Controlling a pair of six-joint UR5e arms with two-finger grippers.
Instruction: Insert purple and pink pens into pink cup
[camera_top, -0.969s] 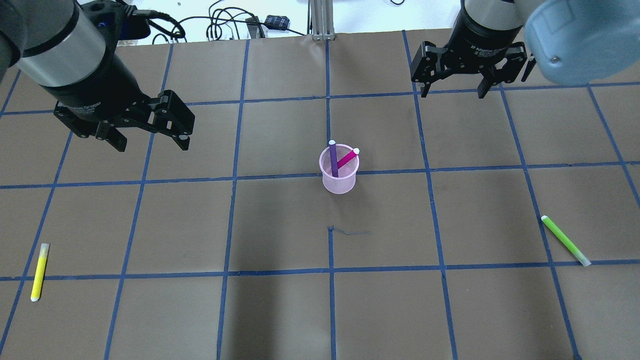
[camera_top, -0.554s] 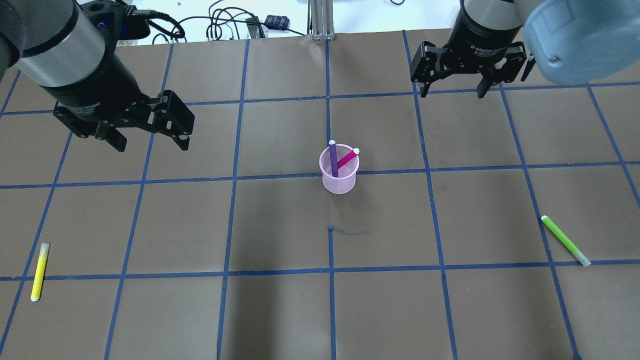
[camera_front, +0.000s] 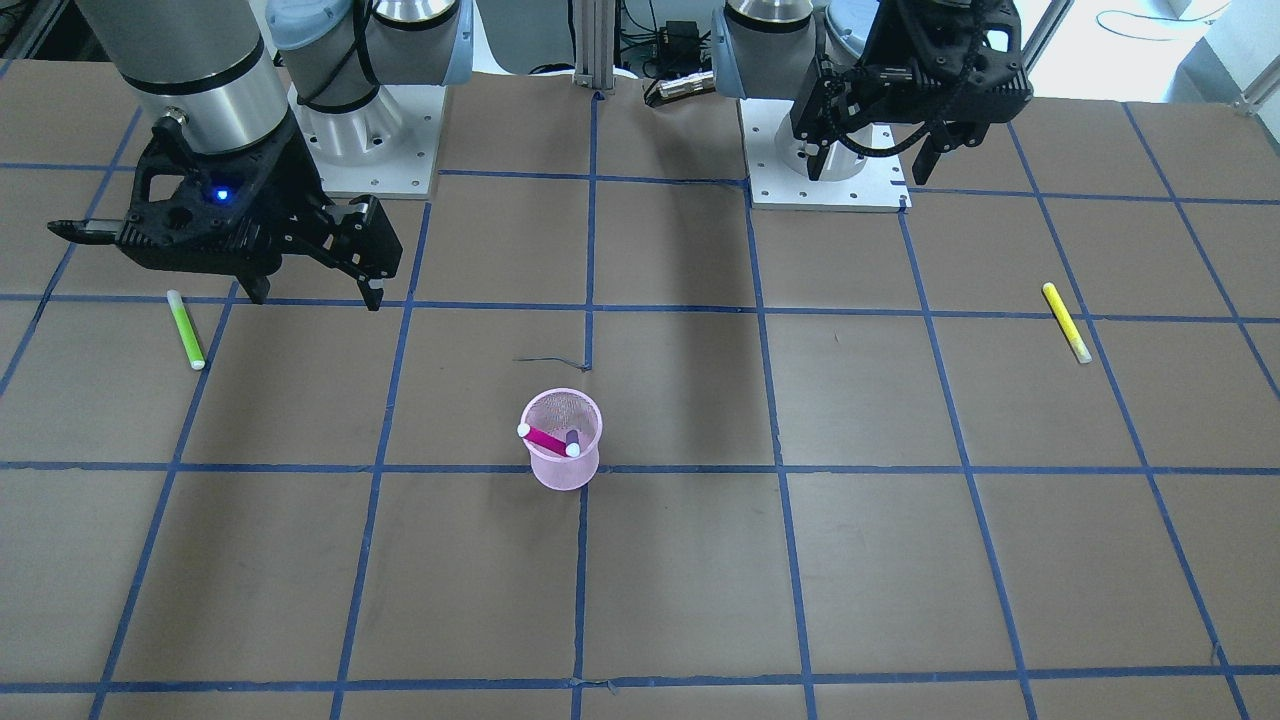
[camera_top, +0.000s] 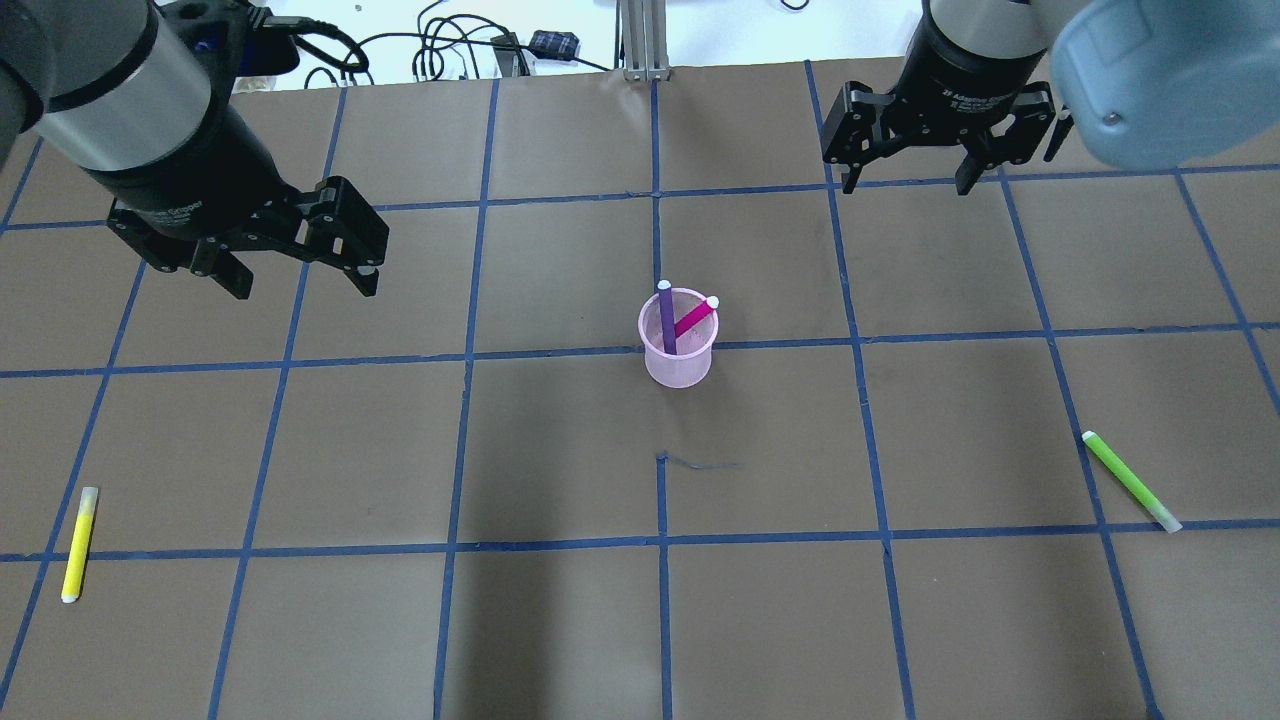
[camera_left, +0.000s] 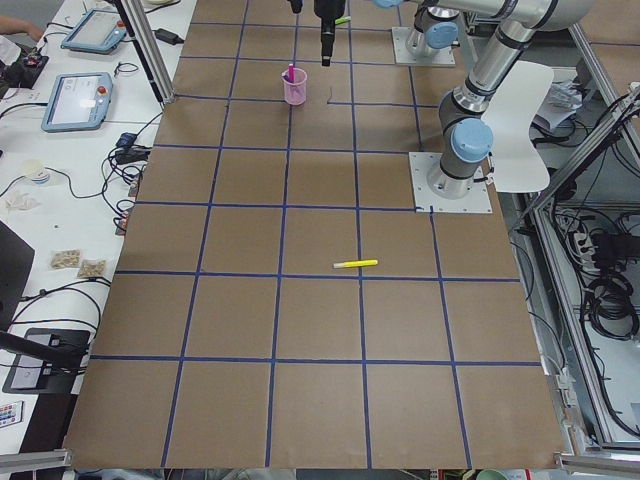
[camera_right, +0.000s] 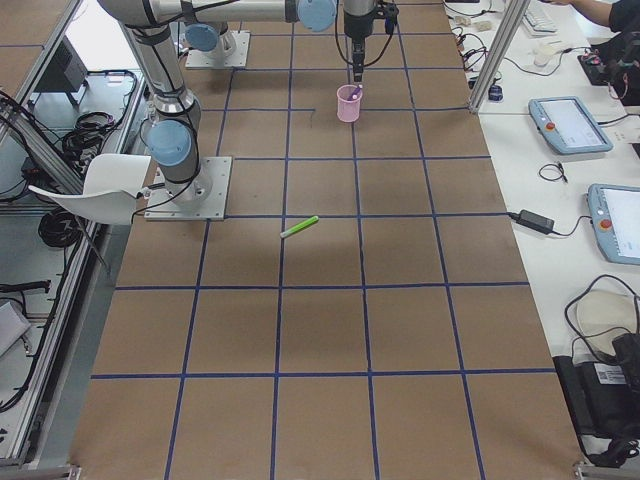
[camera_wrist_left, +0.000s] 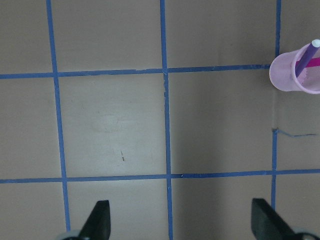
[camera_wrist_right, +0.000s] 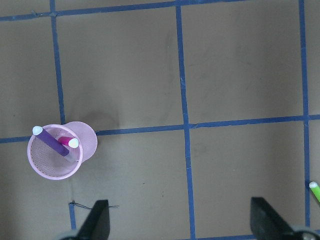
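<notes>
The pink mesh cup (camera_top: 679, 365) stands upright at the table's middle, with the purple pen (camera_top: 666, 318) and the pink pen (camera_top: 695, 317) leaning inside it. It also shows in the front view (camera_front: 562, 468), the left wrist view (camera_wrist_left: 285, 79) and the right wrist view (camera_wrist_right: 47, 167). My left gripper (camera_top: 303, 282) hangs open and empty above the table, far left of the cup. My right gripper (camera_top: 906, 184) hangs open and empty at the back right. Both grippers are well apart from the cup.
A yellow pen (camera_top: 79, 543) lies at the left. A green pen (camera_top: 1131, 481) lies at the right, its tip in the right wrist view (camera_wrist_right: 314, 190). Cables (camera_top: 430, 50) lie beyond the table's back edge.
My left gripper, the right gripper, the cup and the pens have not moved.
</notes>
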